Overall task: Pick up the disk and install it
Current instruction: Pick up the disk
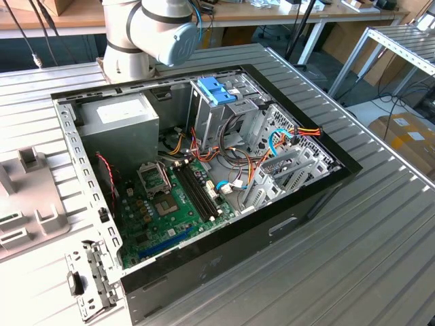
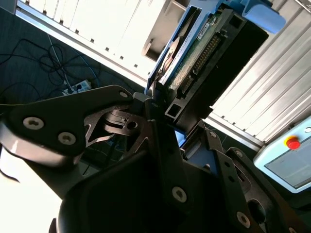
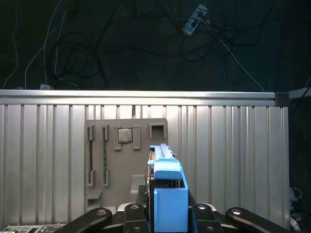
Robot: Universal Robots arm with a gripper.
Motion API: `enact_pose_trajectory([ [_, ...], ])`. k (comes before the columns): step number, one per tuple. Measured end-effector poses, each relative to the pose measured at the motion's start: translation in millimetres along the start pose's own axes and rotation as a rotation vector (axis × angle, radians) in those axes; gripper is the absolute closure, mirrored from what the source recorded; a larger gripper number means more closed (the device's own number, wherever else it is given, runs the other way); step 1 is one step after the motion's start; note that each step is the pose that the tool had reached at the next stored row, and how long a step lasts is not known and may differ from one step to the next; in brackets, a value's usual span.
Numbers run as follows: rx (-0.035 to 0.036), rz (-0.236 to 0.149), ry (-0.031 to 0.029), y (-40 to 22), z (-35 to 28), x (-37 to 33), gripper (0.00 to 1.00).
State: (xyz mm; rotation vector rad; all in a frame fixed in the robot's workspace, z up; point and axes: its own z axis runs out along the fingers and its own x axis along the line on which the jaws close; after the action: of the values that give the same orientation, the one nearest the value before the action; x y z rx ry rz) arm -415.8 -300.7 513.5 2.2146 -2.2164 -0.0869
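One disk [image 3: 167, 196], clamped edge-on between the fingers [image 2: 158, 138] and held over the ribbed bench [image 3: 233, 155]. Its blue side bracket shows in both wrist views. The second wrist view also catches its green circuit board and connector row. Past the disk in the first wrist view, a grey fixture plate [image 3: 126, 165] lies on the bench with a square chip [image 3: 125, 135] in one pocket. Exterior view: open PC case [image 1: 309, 204] flat on the bench, power supply [image 1: 119, 119] near the arm base [image 1: 136, 41], motherboard [image 1: 170, 204], drive cage [image 1: 234, 119] with light-blue latch tabs [image 1: 216, 88].
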Motion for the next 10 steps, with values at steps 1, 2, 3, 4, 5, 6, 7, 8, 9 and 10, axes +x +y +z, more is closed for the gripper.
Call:
enact_pose_trajectory([
  [1, 0.0000, 0.000, 0.0000, -0.7, 0.0, 0.0, 0.64],
  [2, 0.0000, 0.000, 0.0000, -1.3, -0.1, 0.0, 0.64],
  [3, -0.0001, 0.000, 0.0000, -1.9, -0.1, 0.0, 0.64],
  [4, 0.0000, 0.000, 0.0000, -3.2, -0.1, 0.1, 0.64],
  [5, 0.0000, 0.000, 0.0000, -4.5, -0.2, 0.1, 0.64],
  [6, 0.0000, 0.000, 0.0000, -5.6, -0.3, 0.2, 0.64],
  [7, 0.0000, 0.000, 0.0000, -6.7, -0.3, 0.2, 0.64],
  [8, -0.0001, 0.000, 0.0000, -7.4, -0.4, 0.3, 0.64],
  [9, 0.0000, 0.000, 0.0000, -8.4, -0.4, 0.3, 0.64],
  [10, 0.0000, 0.000, 0.0000, -9.2, -0.4, 0.4, 0.64],
])
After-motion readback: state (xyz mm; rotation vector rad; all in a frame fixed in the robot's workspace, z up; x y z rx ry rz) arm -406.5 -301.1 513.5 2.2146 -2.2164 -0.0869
